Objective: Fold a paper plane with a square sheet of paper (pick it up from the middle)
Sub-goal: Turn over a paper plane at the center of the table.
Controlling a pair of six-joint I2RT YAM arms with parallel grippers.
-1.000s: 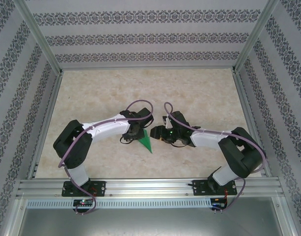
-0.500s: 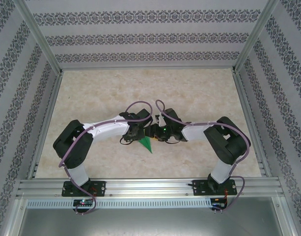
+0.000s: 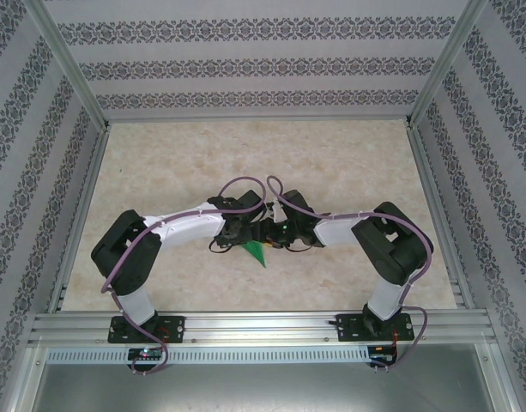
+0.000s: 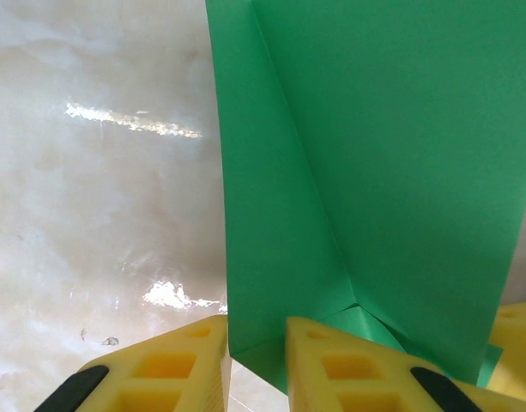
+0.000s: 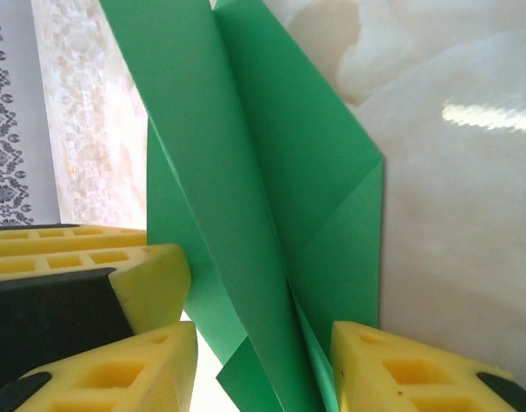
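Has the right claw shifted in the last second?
Yes. The right claw slid left, away from the table's right rail, up to the folded green paper.

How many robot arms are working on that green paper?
2. The left arm reaches in from the left side and the right arm from the right. Both meet at the folded green paper near the middle of the table. None appears hidden.

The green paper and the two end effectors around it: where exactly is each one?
green paper [image 3: 256, 251]: top external view, on its exposed pointed end.
left end effector [image 4: 254, 343]: left wrist view, midway between its yellow fingertips.
right end effector [image 5: 263, 352]: right wrist view, midway between its yellow fingertips.
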